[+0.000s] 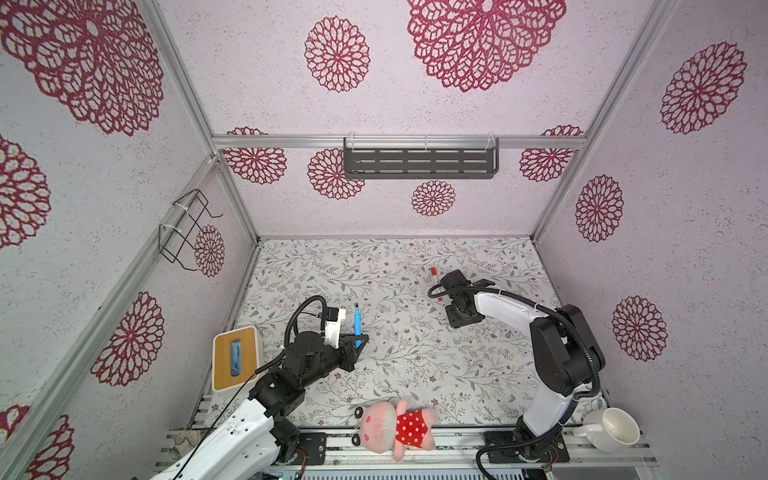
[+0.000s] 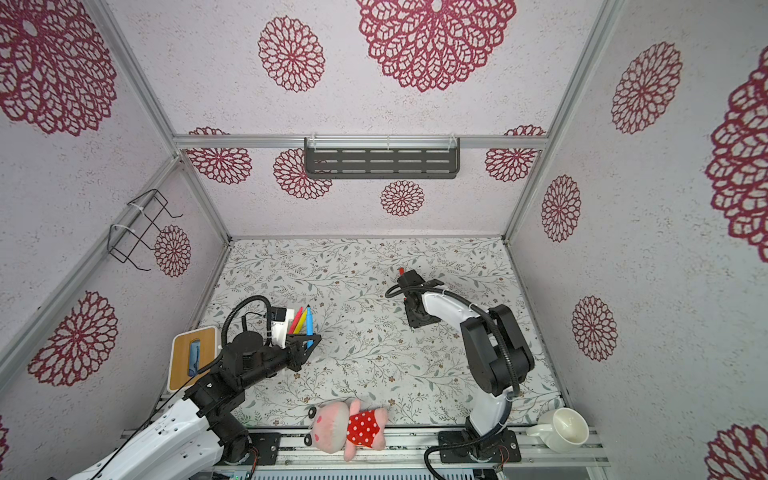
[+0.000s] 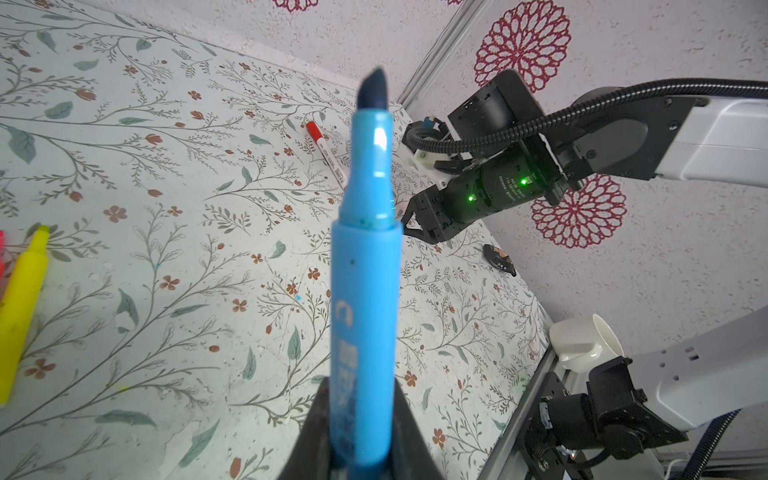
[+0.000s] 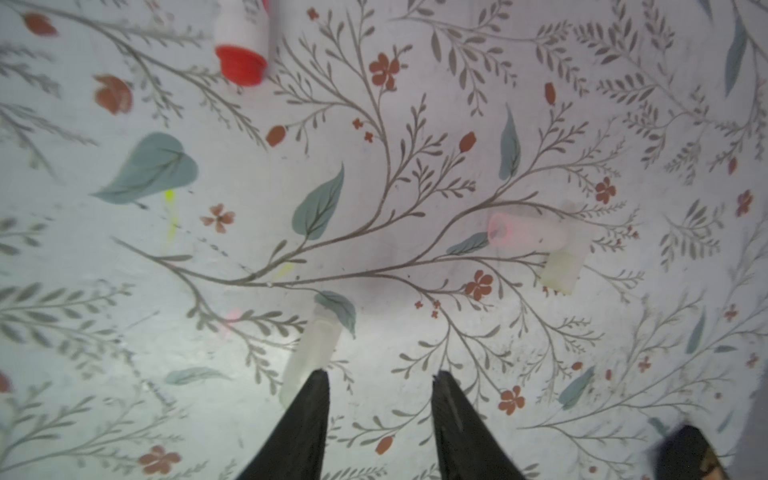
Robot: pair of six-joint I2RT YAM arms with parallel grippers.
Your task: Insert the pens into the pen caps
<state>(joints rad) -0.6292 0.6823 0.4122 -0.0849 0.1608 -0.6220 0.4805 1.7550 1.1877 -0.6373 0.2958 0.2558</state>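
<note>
**Left pincer point(image 3: 359, 384) clamped on blue pen point(image 3: 365, 286); right pincer point(image 4: 380, 376) parted over the caps**

Obs: left fingers are shut tight on the lower barrel of the blue pen, with the dark nib bare and pointing away from the jaws. The pen is held above the surface point(image 1: 415, 365), left of its middle. Yellow pen point(image 2: 302, 320) and pink-red pen point(image 2: 295, 322) lie just beside it.

Right pincer: moderate gap, nothing between the fingers. A pale translucent cap point(image 4: 311, 349) lies just outside one fingertip point(image 4: 318, 386); touching or only beside it, cannot tell. Pink cap point(image 4: 523, 230) and yellowish cap point(image 4: 561, 270) lie together a little further off. All three sit toward the far edge, right of the middle, near the white-barrelled pen point(image 1: 434, 276).

Judgement: the step in hand looks like picking a cap for the blue pen. To do it well:
- Shift the right pincer sideways until the pale cap sits between the fingers, not under one.
- Close across its body, leaving the open mouth clear.
- Line up mouth and nib on one axis before pushing.

The cap's colour is too washed out to confirm a match.

Pose: left arm raised, reaching from the near left corner, forearm roughly level. Right arm arched from the near right corner, elbow high, wrist bent so the pincer faces straight down
</note>
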